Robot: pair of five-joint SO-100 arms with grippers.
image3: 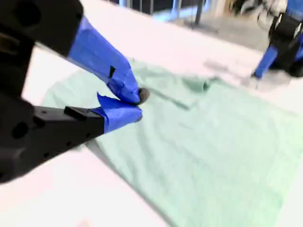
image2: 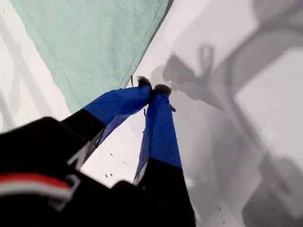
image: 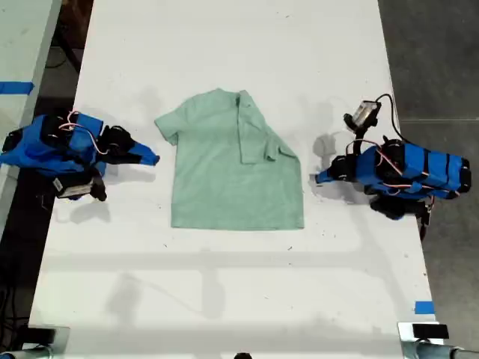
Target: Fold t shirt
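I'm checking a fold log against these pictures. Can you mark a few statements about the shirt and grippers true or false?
1. One sleeve of the t-shirt is folded in over its front. True.
2. My first gripper is clamped on cloth. False: it is shut on nothing, beside the shirt's edge over the bare table.
3. In the exterior view the shirt lies between my first gripper and my second gripper. True.
4. The shirt is already folded in half, hem to collar. False: the body lies spread flat, and only the one sleeve is turned in.
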